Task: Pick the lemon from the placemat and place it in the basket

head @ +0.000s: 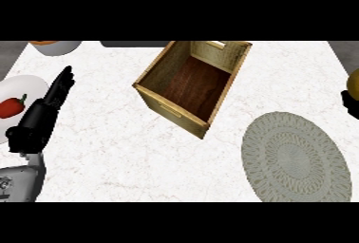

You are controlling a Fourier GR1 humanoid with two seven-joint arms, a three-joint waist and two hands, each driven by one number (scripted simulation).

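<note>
One pale, marbled worktop [126, 156] fills nearly the whole view, with a strip of grey beyond its far corners. The left hand [45, 111] rests open at the view's left side, its fingers straight and pointing away from the robot. Just beside it on the outer side lies a white plate [21, 85] carrying a red pepper [10, 107], and beyond its fingertips a bowl [56, 46] is cut by the far edge. Well to the inner side of this hand stands the wooden basket [172, 111], turned at an angle, its dark floor bare. The round grey placemat [294, 159] lies past the basket, nearer the robot, with nothing on it. At the far right edge a yellow rounded shape, apparently the lemon [354, 84], sits directly above and touching the black right hand [351, 107]. Both are mostly cut off, so whether that hand grips the lemon cannot be told.
</note>
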